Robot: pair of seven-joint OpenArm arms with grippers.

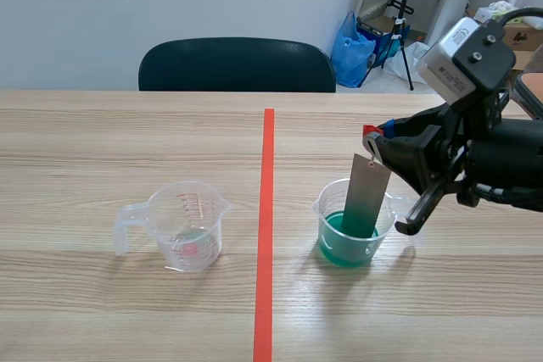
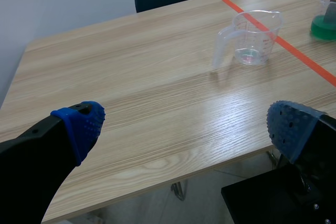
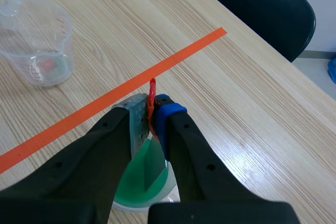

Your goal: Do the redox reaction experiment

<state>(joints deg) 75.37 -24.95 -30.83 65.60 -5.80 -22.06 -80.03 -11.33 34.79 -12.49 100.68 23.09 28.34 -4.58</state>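
Observation:
A clear measuring cup holding green liquid stands right of the tape line. A grey metal strip leans in it, lower end dipped in the liquid. My right gripper is shut on a red tag at the strip's upper end, and the tag sticks up between the fingers; the green cup sits under them. A second clear cup, nearly empty, stands left of the line, and appears ahead in the left wrist view. My left gripper hangs open past the table's near edge.
An orange-red tape line runs down the middle of the wooden table. A dark chair stands behind the far edge. Bags and a stand sit on the floor at the back right.

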